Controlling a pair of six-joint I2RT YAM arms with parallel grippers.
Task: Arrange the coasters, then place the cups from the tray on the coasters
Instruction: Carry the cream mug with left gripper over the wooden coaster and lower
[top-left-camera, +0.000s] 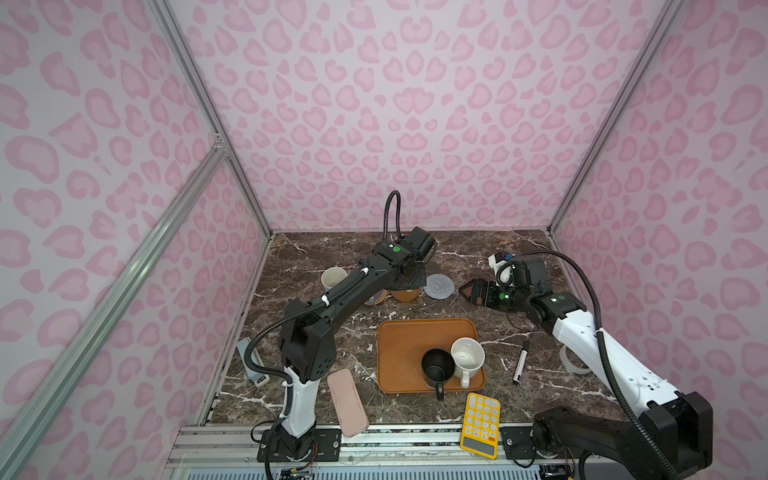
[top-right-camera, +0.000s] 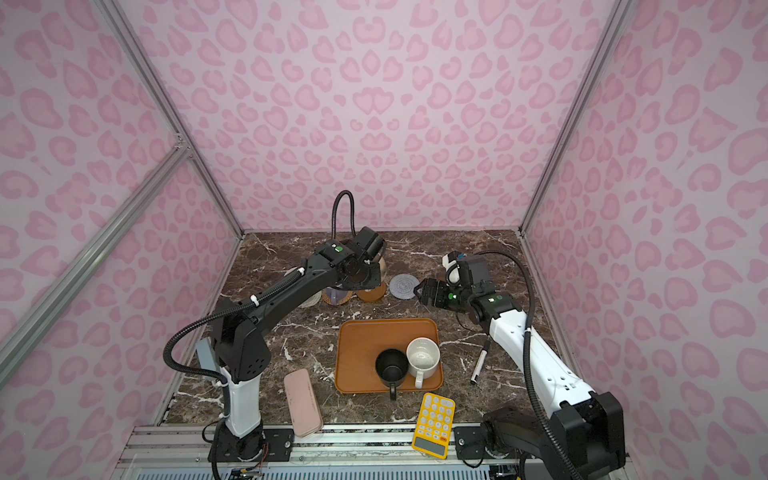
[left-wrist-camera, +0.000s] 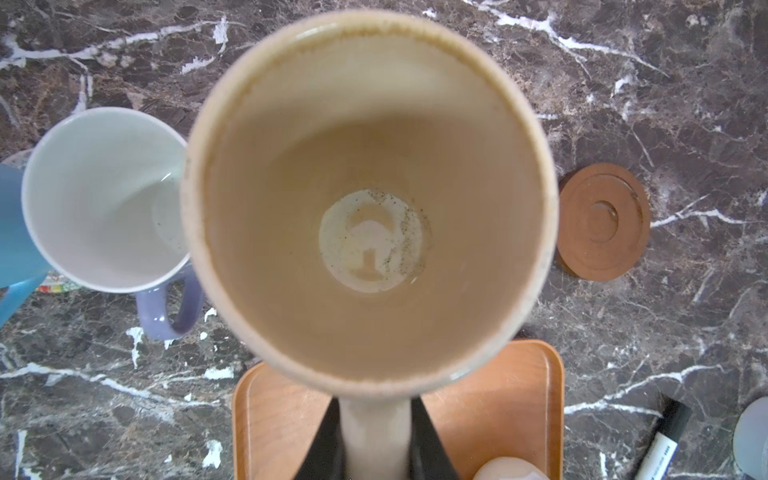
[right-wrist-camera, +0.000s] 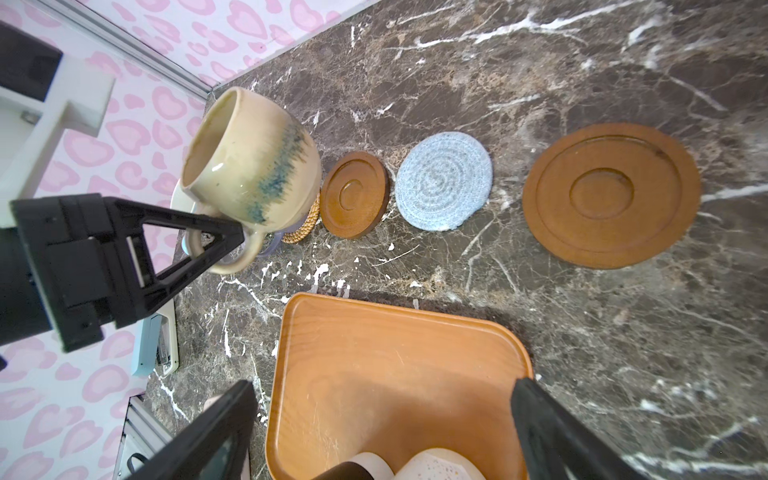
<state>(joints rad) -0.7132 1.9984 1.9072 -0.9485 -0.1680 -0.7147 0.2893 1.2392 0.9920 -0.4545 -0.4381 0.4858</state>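
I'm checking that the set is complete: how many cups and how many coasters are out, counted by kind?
Cups: 5 (black, speckled white, cream, lavender, light blue)
Coasters: 5 (brown, brown, grey-blue, rattan, off-white)
Total: 10

Tray (top-left-camera: 409, 345) sits mid-counter (top-left-camera: 457, 249). On it, toward front right: left mug (top-left-camera: 436, 366) and right mug (top-left-camera: 468, 353), just beside each other. Behind tray: row of coasters (top-left-camera: 440, 286), a lifted mug (right-wrist-camera: 249, 166) above the row. Right of tray: marker (top-left-camera: 520, 365), then tape roll (top-left-camera: 565, 363) farther out. Before tray: calculator (top-left-camera: 480, 426); case (top-left-camera: 347, 403) front-left.
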